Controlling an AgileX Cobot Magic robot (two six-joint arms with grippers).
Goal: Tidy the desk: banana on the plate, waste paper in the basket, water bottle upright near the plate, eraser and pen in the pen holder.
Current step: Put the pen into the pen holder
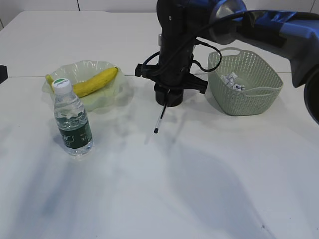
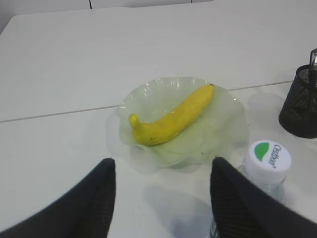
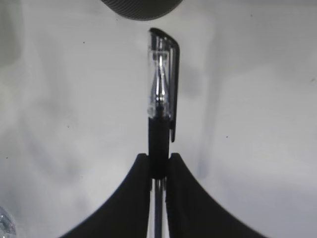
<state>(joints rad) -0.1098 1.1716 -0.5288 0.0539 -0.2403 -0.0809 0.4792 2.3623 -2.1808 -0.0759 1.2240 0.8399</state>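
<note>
Clamping right jaws (image 3: 157,166) on the pen (image 3: 161,89), long axis running out toward the black mesh pen holder (image 1: 169,94) just ahead. Hanging tip-down in front of that cup, clear of the bench (image 1: 149,189). Idling left jaws (image 2: 161,196) apart, nothing held.

Yellow banana (image 1: 95,81), pale green plate (image 1: 102,101), sage perforated basket (image 1: 249,94), black pen (image 3: 159,129).
</note>
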